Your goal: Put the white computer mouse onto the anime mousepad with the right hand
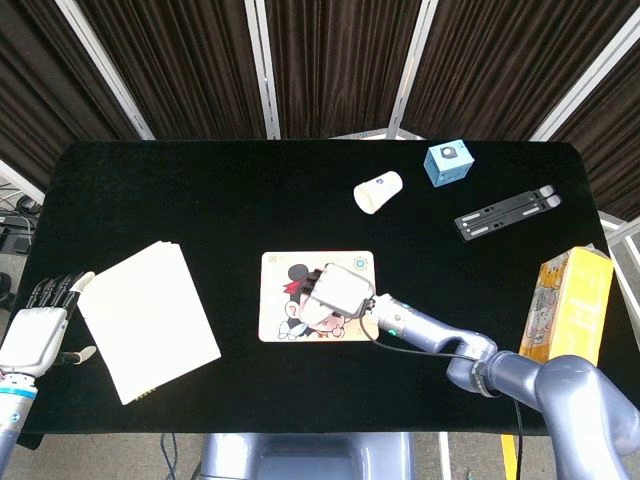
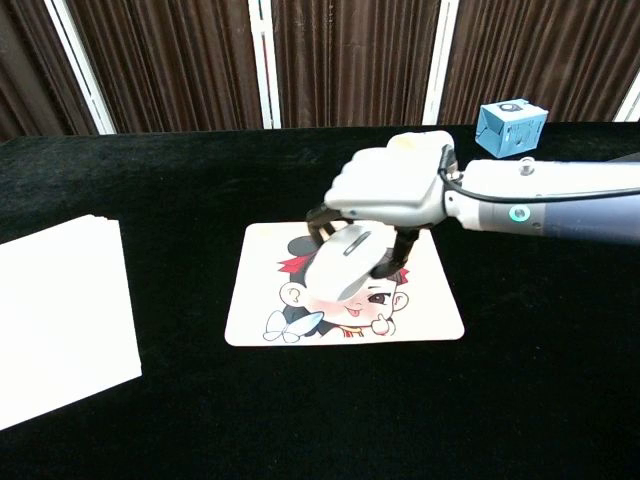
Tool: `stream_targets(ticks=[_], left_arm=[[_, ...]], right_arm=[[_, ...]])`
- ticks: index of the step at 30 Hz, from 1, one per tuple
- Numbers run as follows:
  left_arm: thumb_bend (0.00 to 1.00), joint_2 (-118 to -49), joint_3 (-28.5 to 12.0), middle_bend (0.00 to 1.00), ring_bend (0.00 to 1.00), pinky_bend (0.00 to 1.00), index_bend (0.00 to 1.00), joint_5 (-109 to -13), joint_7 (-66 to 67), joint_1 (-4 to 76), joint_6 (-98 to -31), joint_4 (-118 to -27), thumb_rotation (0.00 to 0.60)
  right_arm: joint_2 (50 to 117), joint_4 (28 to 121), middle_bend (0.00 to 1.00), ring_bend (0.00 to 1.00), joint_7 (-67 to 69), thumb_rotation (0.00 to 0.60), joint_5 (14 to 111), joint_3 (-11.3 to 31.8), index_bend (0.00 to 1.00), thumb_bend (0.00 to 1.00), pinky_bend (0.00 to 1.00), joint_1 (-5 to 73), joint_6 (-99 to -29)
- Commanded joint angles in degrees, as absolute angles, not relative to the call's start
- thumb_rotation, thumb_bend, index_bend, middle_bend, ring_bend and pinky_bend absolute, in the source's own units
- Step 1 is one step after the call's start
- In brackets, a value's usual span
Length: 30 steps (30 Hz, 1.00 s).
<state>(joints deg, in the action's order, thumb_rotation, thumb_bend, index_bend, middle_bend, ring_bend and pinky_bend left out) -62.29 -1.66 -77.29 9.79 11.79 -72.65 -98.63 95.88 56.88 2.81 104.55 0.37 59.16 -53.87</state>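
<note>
My right hand [image 1: 340, 287] [image 2: 385, 187] hovers over the middle of the anime mousepad [image 1: 275, 325] [image 2: 260, 310] and holds the white computer mouse [image 2: 343, 268] from above, fingers curled around its sides. The mouse sits at or just above the pad's surface, over the cartoon girl's face; I cannot tell if it touches. In the head view the hand hides most of the mouse. My left hand [image 1: 38, 327] hovers at the table's left edge with its fingers apart, holding nothing.
A stack of white paper [image 1: 150, 320] [image 2: 55, 315] lies left of the pad. A white cup on its side [image 1: 378, 192], a blue box [image 1: 448, 163] [image 2: 511, 126], a black stand [image 1: 507, 212] and a yellow carton [image 1: 565, 310] occupy the right side.
</note>
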Motion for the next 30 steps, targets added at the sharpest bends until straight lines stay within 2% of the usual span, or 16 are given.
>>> stream_targets(ticks=[1, 18, 30], left_arm=[[0.12, -62.2, -1.7, 0.00, 0.00, 0.00, 0.00, -77.1, 9.9, 11.8, -72.6, -98.8, 0.600], [0.12, -62.0, -1.7, 0.00, 0.00, 0.00, 0.00, -76.1, 10.1, 12.0, -72.0, -99.2, 0.600], [0.11, -62.2, -1.9, 0.00, 0.00, 0.00, 0.00, -75.2, 11.4, 12.2, -72.0, -99.4, 0.600]], right_arm=[[98.5, 52.6, 0.60, 0.43, 7.1, 0.600, 108.4, -2.3, 0.65, 0.24, 0.62, 61.0, -57.5], [105.6, 35.0, 0.61, 0.43, 15.2, 0.600, 111.2, -6.1, 0.65, 0.24, 0.62, 63.2, -61.2], [108.3, 24.1, 0.61, 0.43, 18.1, 0.600, 114.8, -10.6, 0.65, 0.24, 0.61, 66.0, -62.6]])
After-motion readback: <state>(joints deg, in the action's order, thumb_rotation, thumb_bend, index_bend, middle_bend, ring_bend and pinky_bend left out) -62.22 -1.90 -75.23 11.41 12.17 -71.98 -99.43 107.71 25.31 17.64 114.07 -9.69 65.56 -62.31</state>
